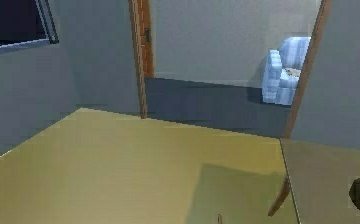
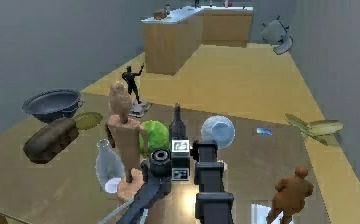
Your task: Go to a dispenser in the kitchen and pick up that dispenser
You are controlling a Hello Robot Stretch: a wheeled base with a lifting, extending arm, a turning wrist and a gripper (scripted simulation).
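Observation:
My arm rises from the bottom of the arm side view over a crowded tabletop (image 2: 250, 160). Its gripper (image 2: 133, 203) reaches toward the lower left, beside a pinkish blob (image 2: 118, 184). I cannot tell whether it holds anything. Close by stand a clear glass bottle shape (image 2: 106, 160), a dark slim bottle (image 2: 176, 124), a green round thing (image 2: 153, 135) and a glass globe (image 2: 219, 130). None of them reads clearly as a dispenser. Wooden kitchen counters (image 2: 174, 42) stand far off across the yellow floor.
Also on the table: a dark bowl (image 2: 50, 102), a bread loaf (image 2: 50, 140), a wooden bust (image 2: 120, 115), a black figurine (image 2: 134, 83), a brown figure (image 2: 291, 192). Forward view: a wooden-framed doorway (image 1: 142, 60), a pale blue armchair (image 1: 282, 72) beyond, a table corner (image 1: 328, 180).

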